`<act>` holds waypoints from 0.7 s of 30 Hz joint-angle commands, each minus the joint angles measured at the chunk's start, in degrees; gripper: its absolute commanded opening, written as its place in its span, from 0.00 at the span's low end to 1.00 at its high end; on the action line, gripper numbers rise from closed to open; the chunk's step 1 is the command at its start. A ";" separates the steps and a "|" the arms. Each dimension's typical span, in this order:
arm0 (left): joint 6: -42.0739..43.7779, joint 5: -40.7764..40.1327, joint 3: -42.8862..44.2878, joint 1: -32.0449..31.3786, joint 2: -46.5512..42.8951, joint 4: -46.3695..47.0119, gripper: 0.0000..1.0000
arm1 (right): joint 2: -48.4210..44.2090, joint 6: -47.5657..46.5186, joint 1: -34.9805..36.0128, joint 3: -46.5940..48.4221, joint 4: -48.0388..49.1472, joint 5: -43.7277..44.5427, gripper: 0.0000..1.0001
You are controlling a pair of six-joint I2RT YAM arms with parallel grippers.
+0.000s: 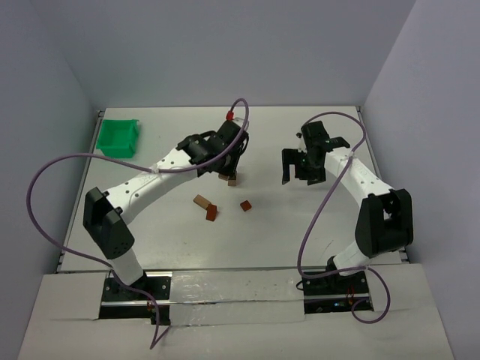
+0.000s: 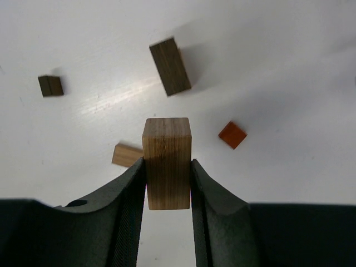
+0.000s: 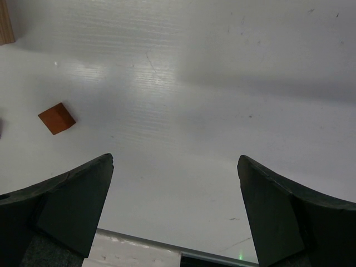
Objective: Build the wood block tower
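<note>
My left gripper (image 1: 229,171) (image 2: 168,162) is shut on a tan wooden block (image 2: 167,139), held upright above the table; the block also shows in the top view (image 1: 233,179). Loose blocks lie apart on the table: a dark brown one (image 2: 170,67), a small dark one (image 2: 50,85), a tan one (image 2: 127,154) partly behind the held block, and an orange-red cube (image 2: 232,134). The top view shows a tan block (image 1: 201,201), a reddish-brown block (image 1: 212,213) and the cube (image 1: 246,205). My right gripper (image 1: 301,171) (image 3: 175,167) is open and empty, right of the cube (image 3: 56,118).
A green plastic bin (image 1: 120,138) stands at the back left of the white table (image 1: 300,232). Grey walls close the table in on three sides. A purple cable loops off each arm.
</note>
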 commanded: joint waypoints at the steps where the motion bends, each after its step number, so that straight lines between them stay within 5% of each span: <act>1: -3.05 0.97 12.02 2.34 4.73 -4.36 0.00 | 1.62 0.65 -0.43 3.88 -0.43 -1.01 1.00; 21: -10.64 5.89 19.82 6.24 17.36 -3.94 0.00 | 2.95 0.74 -0.34 4.68 -0.88 0.05 1.00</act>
